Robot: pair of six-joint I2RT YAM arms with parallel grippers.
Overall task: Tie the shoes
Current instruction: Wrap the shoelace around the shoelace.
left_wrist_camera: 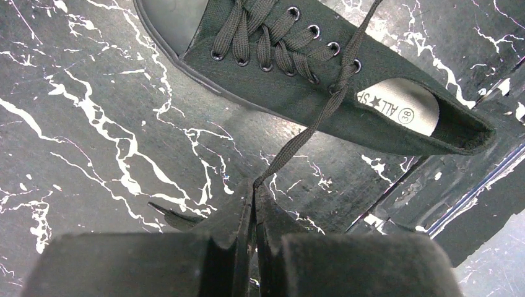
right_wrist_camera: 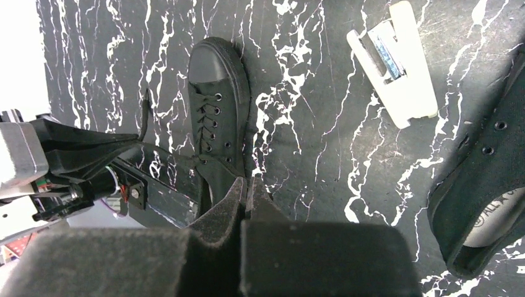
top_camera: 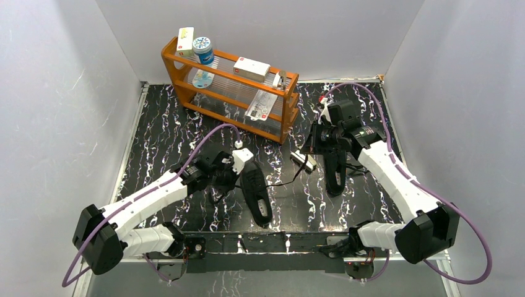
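Two black sneakers lie on the marbled table. The near shoe [top_camera: 257, 195] lies in the middle, also in the left wrist view [left_wrist_camera: 297, 80] and the right wrist view [right_wrist_camera: 216, 124]. My left gripper [top_camera: 221, 185] [left_wrist_camera: 254, 185] sits just left of it, shut on one lace [left_wrist_camera: 309, 130] that runs taut from the top eyelets. My right gripper [top_camera: 308, 150] [right_wrist_camera: 247, 181] is shut; a thin lace [top_camera: 288, 176] runs from the same shoe up to its tips. The second shoe [top_camera: 334, 170] [right_wrist_camera: 489, 185] lies under the right arm with its laces showing at its right side.
An orange wooden rack [top_camera: 229, 93] with small boxes and a tin stands at the back. A small white-and-black box [top_camera: 303, 159] [right_wrist_camera: 396, 68] lies between the shoes. The arms' base rail [top_camera: 266, 241] runs along the near edge, close to the near shoe's heel.
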